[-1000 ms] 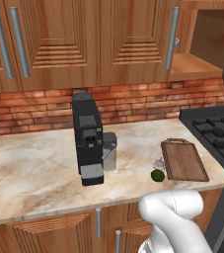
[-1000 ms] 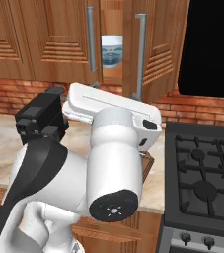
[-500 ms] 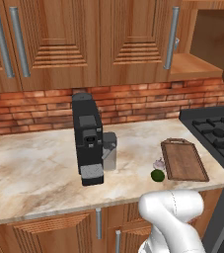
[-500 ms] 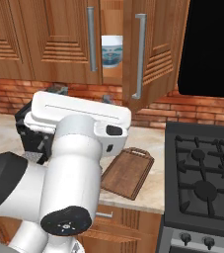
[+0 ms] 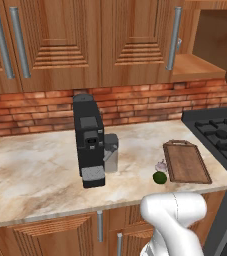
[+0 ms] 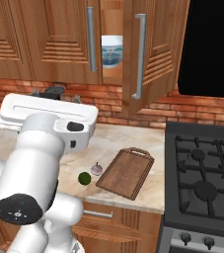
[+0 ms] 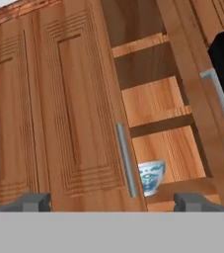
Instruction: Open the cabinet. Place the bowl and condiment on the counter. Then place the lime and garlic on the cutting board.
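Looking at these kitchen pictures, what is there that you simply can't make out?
- The bowl: right base view and hand view show a sliver; the cabinet's left door covers the rest.
- The condiment: no bottle is visible; the cabinet's doors hide most of the shelves.
- The garlic: tiny in the left base view, shape unclear.
- The coffee machine: mostly behind the arm, right base view.

No writing, label, brand or number can be read anywhere here. The bowl (image 7: 150, 177) in the cabinet (image 7: 148, 123) carries a blue pattern, but no letters. The coffee machine (image 5: 89, 141) has plain dark panels, and the stove (image 6: 202, 173) knobs show no legible marks.
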